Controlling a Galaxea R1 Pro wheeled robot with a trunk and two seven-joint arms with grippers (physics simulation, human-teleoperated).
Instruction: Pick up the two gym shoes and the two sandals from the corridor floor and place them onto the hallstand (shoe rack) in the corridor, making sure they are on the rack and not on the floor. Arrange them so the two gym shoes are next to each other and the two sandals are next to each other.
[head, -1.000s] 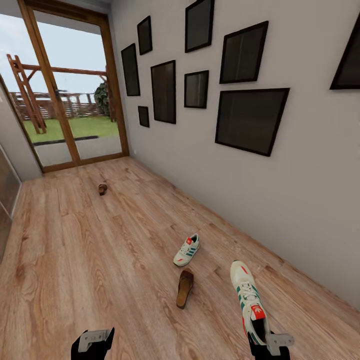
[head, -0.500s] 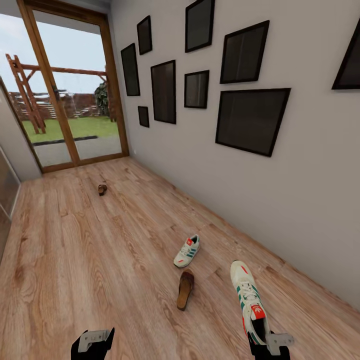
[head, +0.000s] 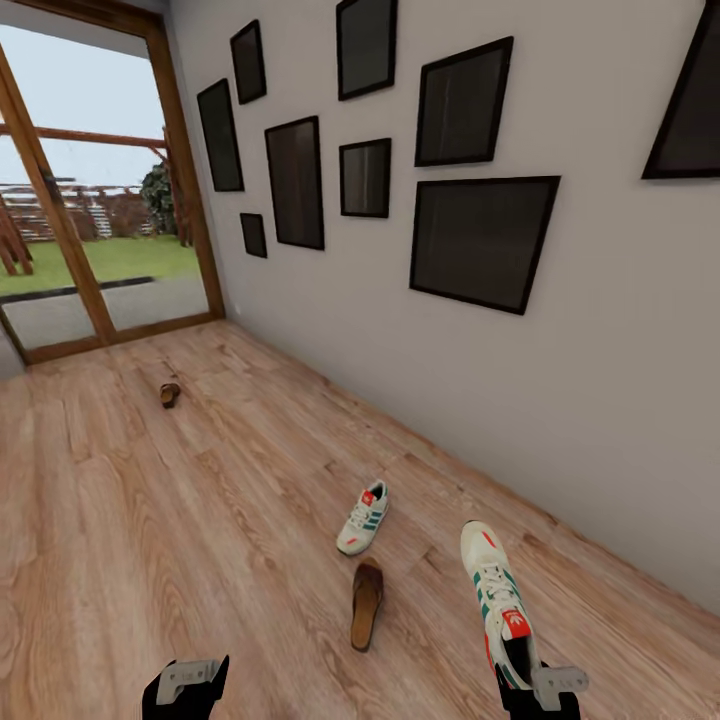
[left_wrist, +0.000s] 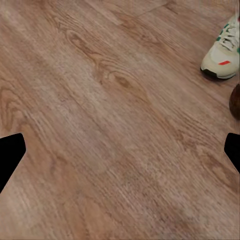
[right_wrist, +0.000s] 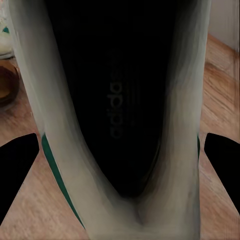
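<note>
While the right tool (head: 540, 690) carries one gym shoe (head: 497, 602), clenched at its heel, the left tool (head: 185, 685) hangs released with nothing between its fingers. The second gym shoe (head: 363, 518) lies on the corridor floor (head: 150, 520), one sandal (head: 366, 605) just beside it, the other sandal (head: 170, 393) well apart near the glass door (head: 90, 240). Judged step: transport of the first shoe. No hallstand in sight; the next move calls for turning the base to locate it.

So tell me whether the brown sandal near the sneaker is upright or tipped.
Upright: the dark brown leather sandal lies sole-down on the wood-plank floor, insole facing up.
</note>
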